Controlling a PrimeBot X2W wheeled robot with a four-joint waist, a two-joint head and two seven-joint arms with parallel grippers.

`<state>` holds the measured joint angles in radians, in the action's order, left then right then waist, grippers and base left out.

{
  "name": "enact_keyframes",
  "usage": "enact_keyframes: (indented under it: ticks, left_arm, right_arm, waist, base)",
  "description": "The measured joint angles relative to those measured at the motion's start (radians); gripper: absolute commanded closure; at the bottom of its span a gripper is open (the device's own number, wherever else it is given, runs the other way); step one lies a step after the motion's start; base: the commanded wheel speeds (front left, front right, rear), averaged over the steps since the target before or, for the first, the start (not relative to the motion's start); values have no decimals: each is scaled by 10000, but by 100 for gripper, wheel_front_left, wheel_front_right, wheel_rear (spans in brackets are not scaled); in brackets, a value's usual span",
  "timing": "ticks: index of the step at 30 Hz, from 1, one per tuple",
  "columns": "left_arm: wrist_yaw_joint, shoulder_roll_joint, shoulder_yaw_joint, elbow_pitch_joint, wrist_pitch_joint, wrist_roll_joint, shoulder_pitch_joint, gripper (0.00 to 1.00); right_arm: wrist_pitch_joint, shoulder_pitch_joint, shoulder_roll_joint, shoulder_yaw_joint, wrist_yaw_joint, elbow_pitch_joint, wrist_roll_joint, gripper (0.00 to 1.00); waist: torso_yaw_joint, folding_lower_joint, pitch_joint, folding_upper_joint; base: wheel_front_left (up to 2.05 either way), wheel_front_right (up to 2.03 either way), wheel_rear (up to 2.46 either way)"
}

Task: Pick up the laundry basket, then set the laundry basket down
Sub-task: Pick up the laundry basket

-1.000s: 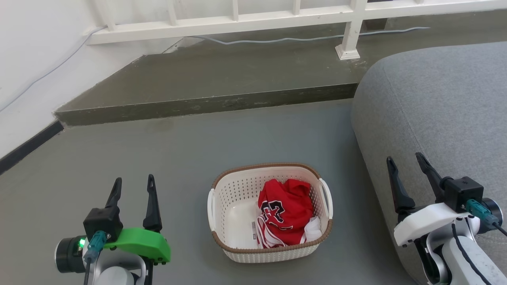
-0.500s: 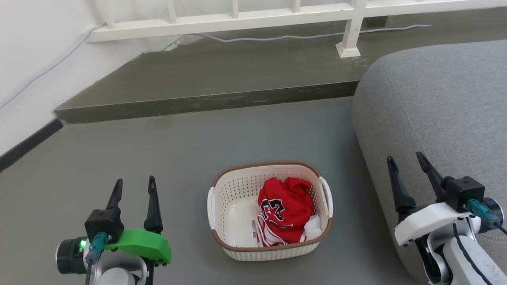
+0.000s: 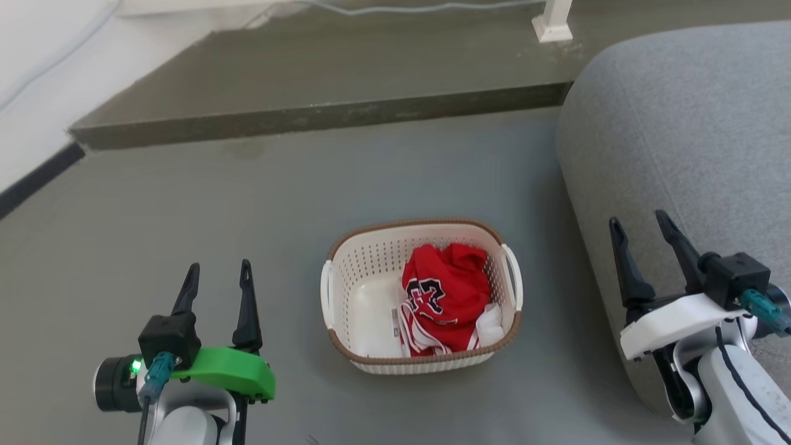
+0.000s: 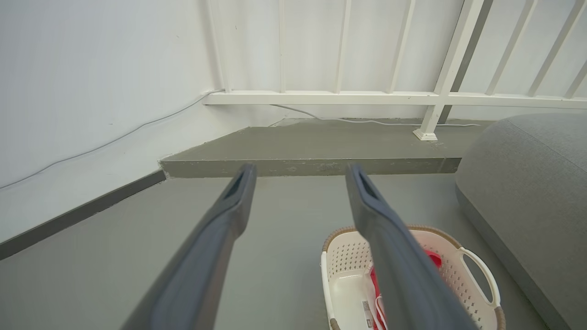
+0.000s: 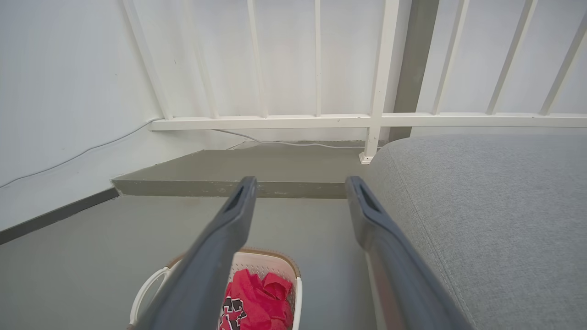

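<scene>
Holding crumpled red cloth (image 3: pixel 446 303) sits the rounded, perforated laundry basket (image 3: pixel 371 267)

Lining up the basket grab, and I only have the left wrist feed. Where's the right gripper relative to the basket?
Observer: In the head view the right gripper is open, off the right side of the laundry basket and apart from it, next to the grey sofa.
Operator: Is the left one clear too? My finger overlaps the basket here.
Observer: Yes. The left gripper is open, out to the basket's left, with bare floor between them.
Operator: What's inside?
Observer: A crumpled red garment with black-and-white lettering, piled toward the right half.
</scene>
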<state>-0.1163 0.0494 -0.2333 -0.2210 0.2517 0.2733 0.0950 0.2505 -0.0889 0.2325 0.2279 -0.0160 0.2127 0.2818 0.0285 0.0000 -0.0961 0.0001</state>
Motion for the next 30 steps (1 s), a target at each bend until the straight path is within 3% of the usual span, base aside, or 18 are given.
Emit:
enact_keyframes:
  ticks: [30]
  left_arm:
    - [-56,-115,-224,-621,-4,-217,2878,0]
  right_arm:
    - [13,-2858,307,-290,846,888,96,0]
  waist:
    - [-212,0,-3791,0]
  base:
    - [0,0,0]
